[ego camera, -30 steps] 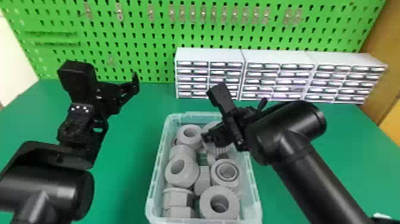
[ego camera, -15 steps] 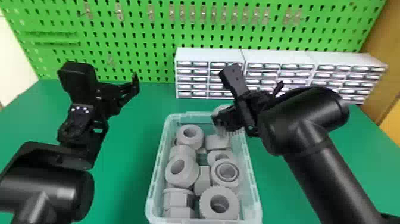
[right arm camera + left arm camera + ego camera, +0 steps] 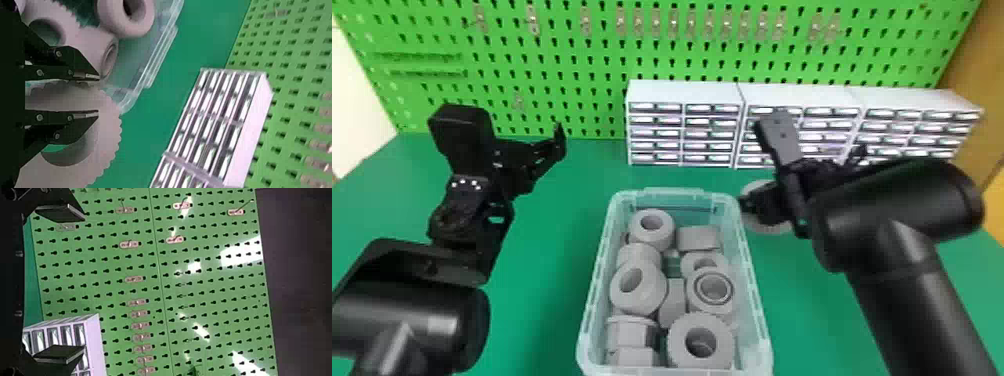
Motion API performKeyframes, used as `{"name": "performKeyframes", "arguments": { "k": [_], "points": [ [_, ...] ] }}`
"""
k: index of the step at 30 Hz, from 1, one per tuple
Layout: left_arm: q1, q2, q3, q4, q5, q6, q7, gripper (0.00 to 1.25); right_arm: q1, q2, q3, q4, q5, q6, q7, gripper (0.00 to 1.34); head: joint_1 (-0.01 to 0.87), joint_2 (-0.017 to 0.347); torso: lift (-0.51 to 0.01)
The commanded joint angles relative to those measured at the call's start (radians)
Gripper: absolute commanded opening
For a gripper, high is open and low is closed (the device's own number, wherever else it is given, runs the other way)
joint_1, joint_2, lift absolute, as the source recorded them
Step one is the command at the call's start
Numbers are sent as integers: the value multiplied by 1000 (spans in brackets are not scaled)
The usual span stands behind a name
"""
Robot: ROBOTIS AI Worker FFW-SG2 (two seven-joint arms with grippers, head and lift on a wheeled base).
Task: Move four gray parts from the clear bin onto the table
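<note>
Lower the toothed gray ring (image 3: 109, 131), pinched in the right pincer (image 3: 98, 95) just right of the clear bin (image 3: 751, 280), onto the desk (image 3: 547, 225), with the left pincer (image 3: 84, 282) spread left of the bin, completing apparently the first of four transfers, leaving three outstanding.

clear bin (image 3: 599, 260): glossy plastic | gray parts (image 3: 698, 241): matt, perhaps plastic | pegboard (image 3: 200, 331): smooth, glossy
</note>
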Motion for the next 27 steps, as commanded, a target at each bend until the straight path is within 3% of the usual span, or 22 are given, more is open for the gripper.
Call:
{"name": "performKeyframes", "arguments": {
  "k": [1, 8, 27],
  "points": [
    [-1, 0, -1, 0, 4, 0, 0, 1141, 43, -3, -70, -26, 26, 20, 0, 253, 678, 34, -50],
    [-3, 0, -4, 0, 8, 0, 0, 1141, 113, 5, -131, -29, 54, 20, 0, 253, 678, 34, -50],
    [-7, 0, -18, 8, 19, 0, 0, 1141, 202, 26, -174, 111, 59, -4, 0, 252, 678, 34, -50]
  ]
}}
